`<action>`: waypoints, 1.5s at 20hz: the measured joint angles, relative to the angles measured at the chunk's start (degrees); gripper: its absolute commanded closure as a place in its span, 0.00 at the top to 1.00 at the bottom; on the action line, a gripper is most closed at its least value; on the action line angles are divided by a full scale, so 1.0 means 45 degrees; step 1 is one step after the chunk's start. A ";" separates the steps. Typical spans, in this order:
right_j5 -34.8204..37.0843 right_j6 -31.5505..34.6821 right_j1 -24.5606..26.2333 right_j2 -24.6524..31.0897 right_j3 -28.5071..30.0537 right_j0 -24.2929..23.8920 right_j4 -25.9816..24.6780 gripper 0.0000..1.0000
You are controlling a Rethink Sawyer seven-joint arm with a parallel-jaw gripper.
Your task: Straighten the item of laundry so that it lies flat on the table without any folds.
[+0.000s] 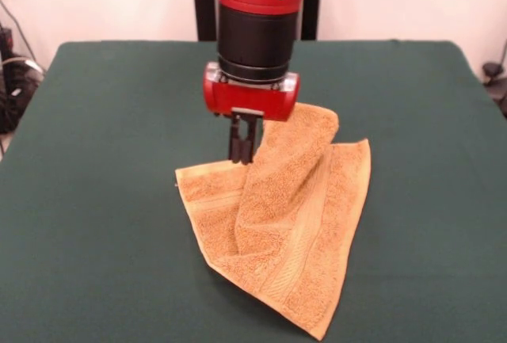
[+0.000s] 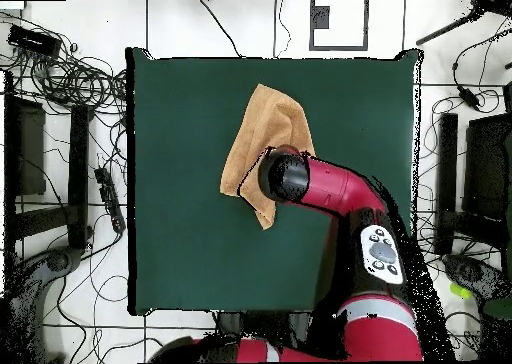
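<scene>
The orange-tan towel [image 1: 277,224] lies near the middle of the dark green table [image 1: 95,200], with one side folded over in a thick ridge that runs from its near part up to the far right. A woven band shows along its right edge. My gripper [image 1: 242,157] comes straight down at the towel's far edge, left of the ridge, with its fingers [image 1: 235,141] close together just above the cloth there. In the overhead view the towel [image 2: 265,130] shows partly, and the arm's wrist [image 2: 285,175] covers the gripper and part of the towel.
The red and black arm [image 2: 350,195] reaches over the table [image 2: 180,230] from the base side. Cables and stands [image 2: 90,130] lie on the floor around the table. Bare green felt surrounds the towel on all sides.
</scene>
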 measured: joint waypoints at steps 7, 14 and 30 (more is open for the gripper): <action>0.0003 0.0000 0.0009 -0.0394 -0.0369 0.0109 -0.0323 0.00; -0.0263 0.0000 0.0647 -0.1301 -0.1159 0.0554 -0.1127 0.00; -0.1573 0.0000 0.2492 -0.1781 -0.1657 0.0531 -0.1344 0.00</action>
